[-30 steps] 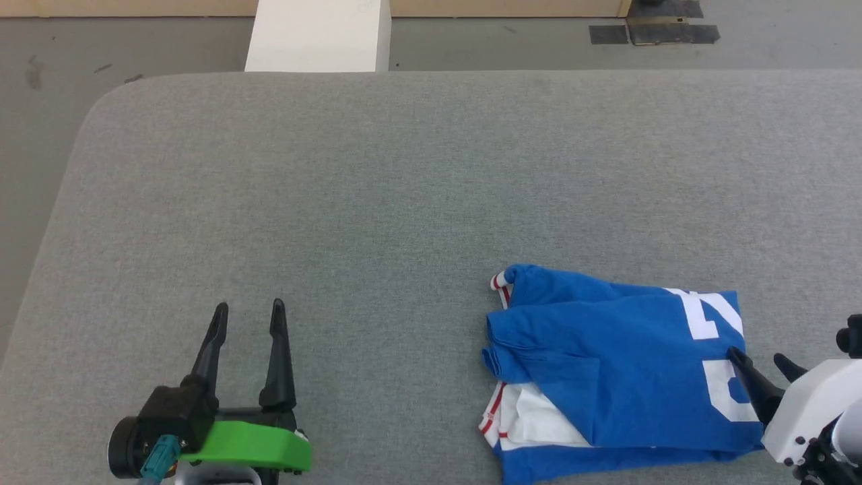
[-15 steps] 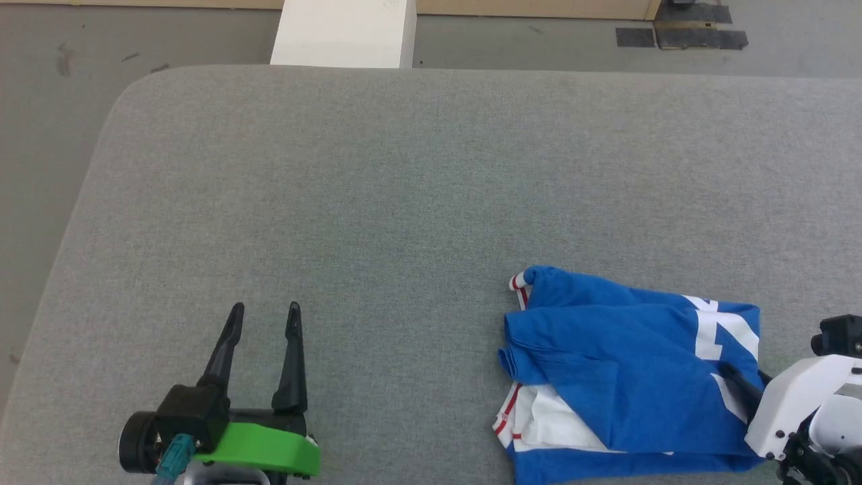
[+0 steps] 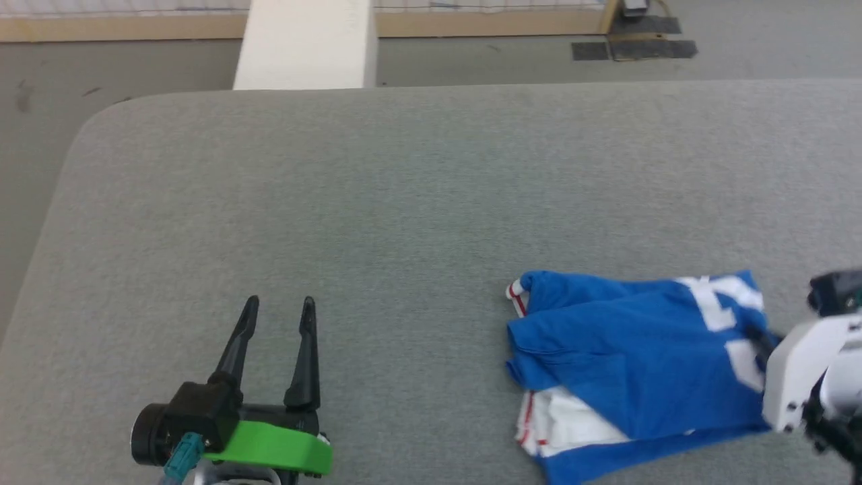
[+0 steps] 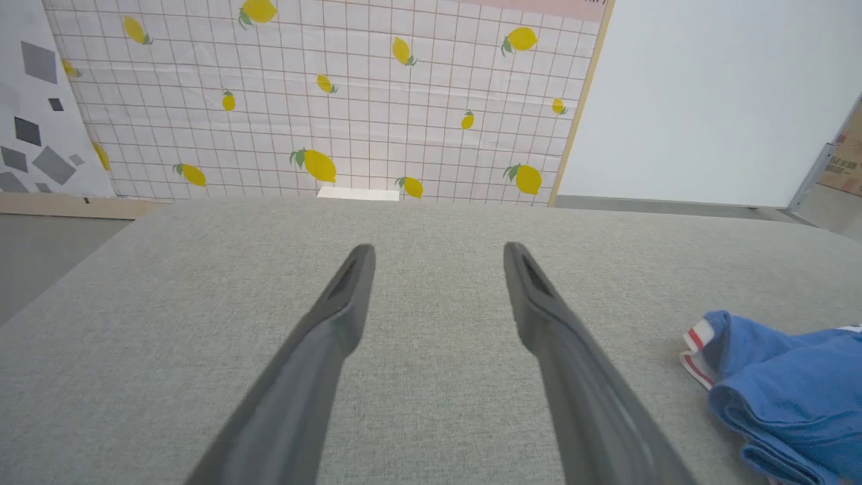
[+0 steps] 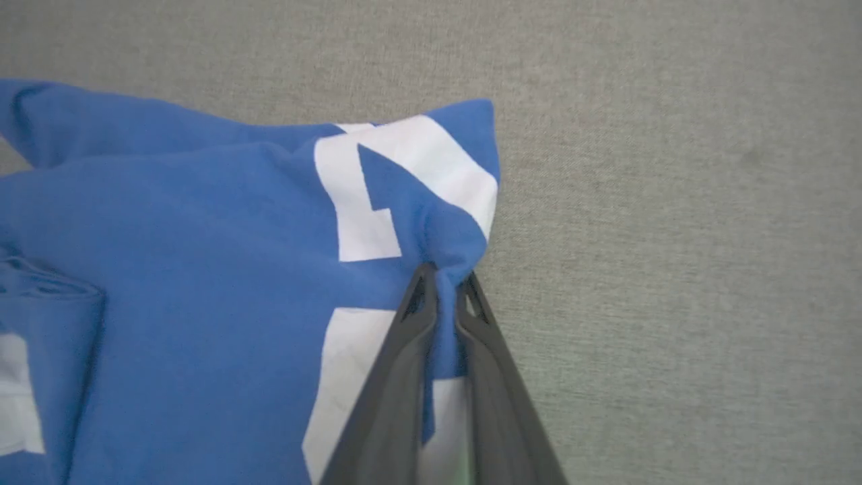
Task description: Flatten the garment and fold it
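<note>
Grey padded table (image 3: 404, 202); garment (image 3: 626, 357) bunched at its near right. Right gripper (image 5: 446, 275), wide a second ago, now pinches the garment's right edge, so pulling it flat looks next. Left gripper (image 3: 279, 301) wide, idle.

Grey padded table (image 3: 404, 202), lemon-print wall (image 4: 323, 101), grey floor (image 3: 34, 87)

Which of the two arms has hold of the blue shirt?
The right end effector: it is shut on an edge of the garment. The left end effector stands open, apart from the cloth.
</note>
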### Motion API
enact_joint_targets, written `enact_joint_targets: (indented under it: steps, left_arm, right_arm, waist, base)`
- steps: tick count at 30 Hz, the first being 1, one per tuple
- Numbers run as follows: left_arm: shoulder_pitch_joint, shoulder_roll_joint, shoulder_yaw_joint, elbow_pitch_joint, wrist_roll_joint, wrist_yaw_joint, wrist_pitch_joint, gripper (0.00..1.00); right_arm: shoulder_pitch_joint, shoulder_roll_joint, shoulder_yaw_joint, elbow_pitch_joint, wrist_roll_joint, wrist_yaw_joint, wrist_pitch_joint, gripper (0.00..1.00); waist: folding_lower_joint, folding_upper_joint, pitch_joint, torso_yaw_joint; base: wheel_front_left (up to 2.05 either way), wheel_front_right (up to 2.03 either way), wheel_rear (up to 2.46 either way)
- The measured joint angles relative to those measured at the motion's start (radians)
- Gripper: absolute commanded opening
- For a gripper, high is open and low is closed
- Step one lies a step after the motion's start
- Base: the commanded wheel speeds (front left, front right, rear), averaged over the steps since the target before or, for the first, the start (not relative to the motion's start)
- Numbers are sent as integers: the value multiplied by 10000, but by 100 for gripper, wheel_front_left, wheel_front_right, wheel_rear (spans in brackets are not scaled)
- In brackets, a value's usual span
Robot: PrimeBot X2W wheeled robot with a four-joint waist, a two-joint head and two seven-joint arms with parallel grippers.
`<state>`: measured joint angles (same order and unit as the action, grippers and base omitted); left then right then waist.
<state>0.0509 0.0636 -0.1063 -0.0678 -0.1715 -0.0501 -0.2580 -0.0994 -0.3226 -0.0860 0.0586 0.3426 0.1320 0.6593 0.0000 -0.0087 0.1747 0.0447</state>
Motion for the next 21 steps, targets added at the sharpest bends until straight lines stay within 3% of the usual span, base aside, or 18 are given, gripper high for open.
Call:
enact_joint_targets:
  steps: [9, 15, 16, 21]
  left_arm:
    - [-594, -2, -146, -184, 176, 82, 0, 100]
    - [-1206, 63, -221, -412, 447, 130, 0, 100]
    - [-1456, 119, -286, -420, 669, 130, 0, 100]
    - [-1955, 328, -395, -529, 938, 146, 113, 100]
  right_arm:
    - [-1590, -2125, 1057, -205, -351, 2, -40, 0]
    - [-2778, -3653, 1501, 458, -830, 2, -594, 0]
    - [-3359, -4217, 1710, 869, -1016, 2, -988, 0]
    - [-4221, -4939, 1969, 1440, -1429, 4, -1515, 0]
  waist:
    - [0, 0, 505, -894]
    - [0, 0, 1163, -1478]
    - [0, 0, 1559, -1716]
    - [0, 0, 2258, -2057]
  base:
    - [0, 0, 0]
    - [0, 0, 0]
    - [0, 0, 0]
    - [0, 0, 0]
